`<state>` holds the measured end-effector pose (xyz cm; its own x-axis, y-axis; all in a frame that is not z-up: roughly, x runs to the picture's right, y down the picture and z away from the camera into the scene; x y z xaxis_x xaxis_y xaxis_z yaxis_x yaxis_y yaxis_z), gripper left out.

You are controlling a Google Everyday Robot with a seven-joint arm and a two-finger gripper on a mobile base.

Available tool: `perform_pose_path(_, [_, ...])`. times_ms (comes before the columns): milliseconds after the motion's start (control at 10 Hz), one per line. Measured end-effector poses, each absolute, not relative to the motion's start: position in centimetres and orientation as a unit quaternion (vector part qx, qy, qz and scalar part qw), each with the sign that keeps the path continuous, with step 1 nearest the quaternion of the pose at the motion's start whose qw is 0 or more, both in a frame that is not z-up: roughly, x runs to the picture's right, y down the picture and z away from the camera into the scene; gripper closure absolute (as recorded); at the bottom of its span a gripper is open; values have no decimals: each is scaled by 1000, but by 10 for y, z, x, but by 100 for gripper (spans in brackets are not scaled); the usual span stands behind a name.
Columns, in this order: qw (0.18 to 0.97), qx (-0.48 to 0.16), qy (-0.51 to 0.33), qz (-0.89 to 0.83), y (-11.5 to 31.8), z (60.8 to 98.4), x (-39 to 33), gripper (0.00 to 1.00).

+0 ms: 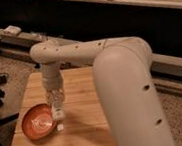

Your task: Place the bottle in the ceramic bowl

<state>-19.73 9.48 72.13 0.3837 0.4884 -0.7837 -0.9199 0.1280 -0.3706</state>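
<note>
- Your gripper [55, 103] points down at a slight tilt over the left part of the table [85, 96], clenched on the bottle [58, 117].
- The bottle is held at its fingertips, just at the right rim of the bowl [37, 123].
- You cannot tell whether the bottle's tip touches the table.

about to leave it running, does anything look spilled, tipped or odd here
Nothing stands out. The gripper holds the bottle just over the right rim of the ceramic bowl, which sits level and unbroken on the wooden table; no spill shows.
</note>
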Motion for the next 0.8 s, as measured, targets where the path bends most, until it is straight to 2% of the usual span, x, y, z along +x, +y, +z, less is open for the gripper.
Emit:
perform_pose_path(400, [747, -479, 234, 397, 82, 728, -265, 98])
perform_pose_path(600, [752, -494, 234, 368, 83, 734, -282, 80])
perform_pose_path(800, [757, -496, 239, 350, 86, 742, -288, 57])
